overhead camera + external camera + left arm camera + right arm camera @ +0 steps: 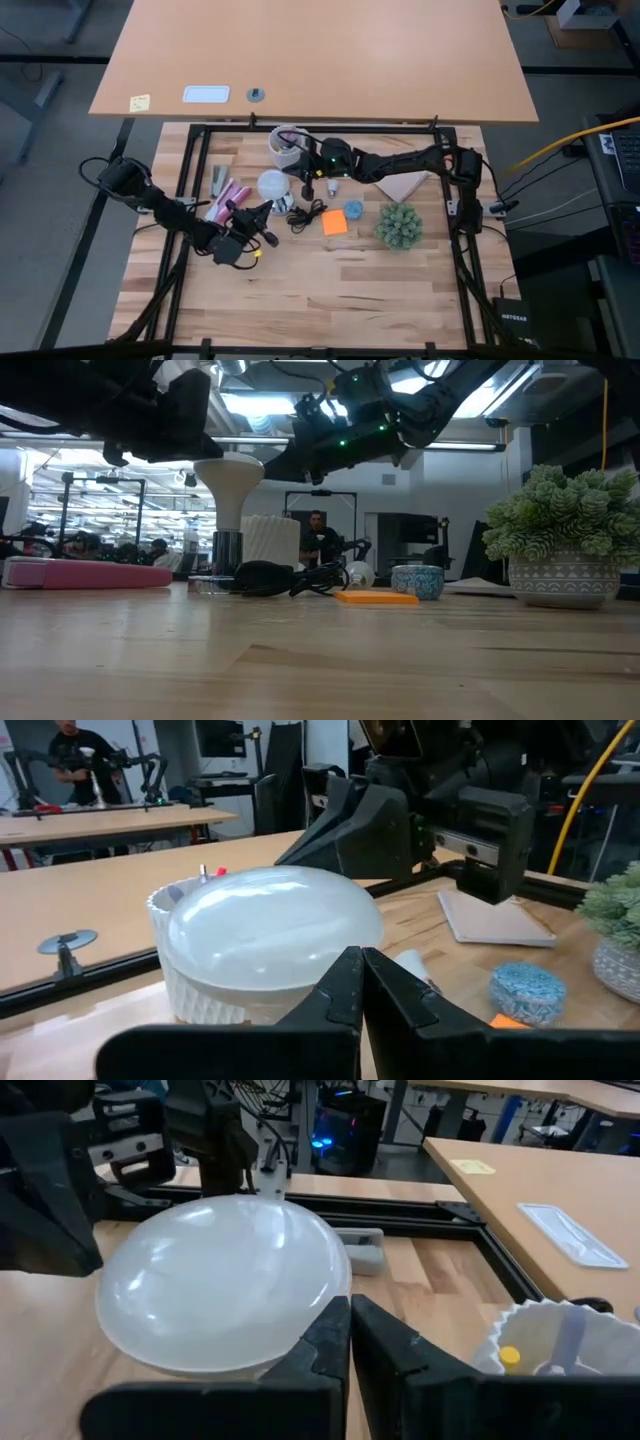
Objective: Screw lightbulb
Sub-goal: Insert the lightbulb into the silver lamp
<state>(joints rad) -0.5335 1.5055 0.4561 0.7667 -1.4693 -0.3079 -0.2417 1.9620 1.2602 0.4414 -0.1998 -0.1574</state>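
Wooden slats form the work table (pixel 300 300), bounded by a black frame, with a larger plain desk beyond it and an open lab room visible behind.

The lightbulb (pixel 272 184) stands upright near the table's centre-left. Its long axis is vertical: dome on top, narrow neck below, entering a dark base on the table, as the low view shows (pixel 229 480). A black cord (pixel 290 578) lies coiled just beside that base. The pale ribbed cup (pixel 287 146) stands just behind the bulb.

The left gripper (pixel 262 212) sits just beside the bulb on the near-left side, fingers pressed fully together and holding nothing. In its wrist view the dome (pixel 270 925) fills the area directly ahead of the fingertips.

The right gripper (pixel 304 186) reaches in from the far-right side, fingers likewise closed and empty. Its wrist view shows the dome (pixel 225 1280) ahead and to the left, at about fingertip height.

Both grippers therefore flank the bulb from opposite sides, at roughly dome height. Neither touches it as far as the views show. The right gripper appears marginally nearer to the dome.

Judgement: any turning move must act about the vertical axis, so a gripper has to open first and then close around the dome or neck from the side. Whether the base is already seated in a socket cannot be determined.
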